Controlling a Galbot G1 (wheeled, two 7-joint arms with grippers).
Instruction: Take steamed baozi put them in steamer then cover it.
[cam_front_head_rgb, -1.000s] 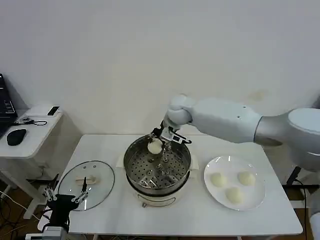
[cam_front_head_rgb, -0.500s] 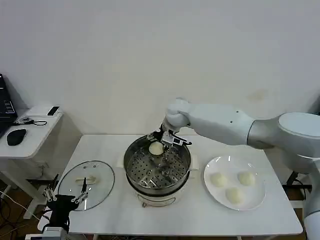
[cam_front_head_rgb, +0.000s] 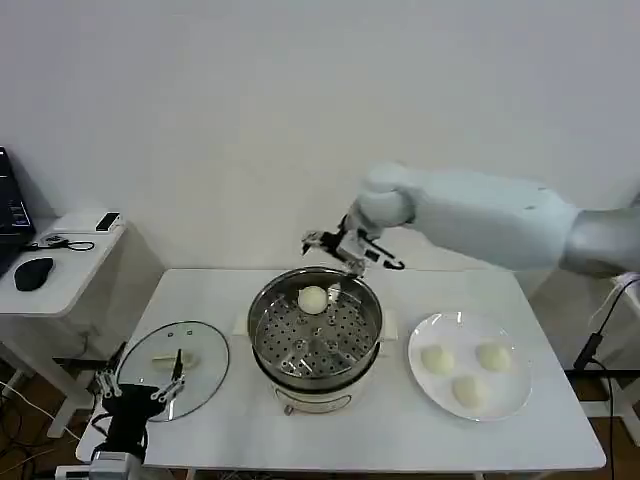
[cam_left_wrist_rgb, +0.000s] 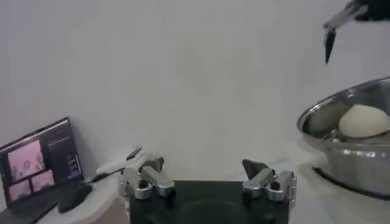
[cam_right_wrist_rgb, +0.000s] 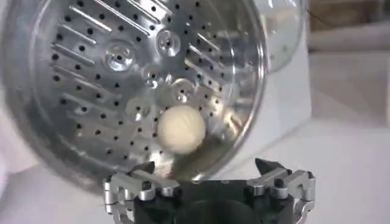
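Bun (cam_front_head_rgb: 313, 298) one of four lies at the far side of the steamer (cam_front_head_rgb: 316, 336) in mid-frame, my right jaws (cam_front_head_rgb: 343, 250) hang open and empty above its back rim, so next I must fetch another from the plate (cam_front_head_rgb: 468, 364) at right.

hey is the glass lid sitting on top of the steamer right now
No, the cover lies flat on the table on the robot's left side of the open steamer, which holds one baozi.
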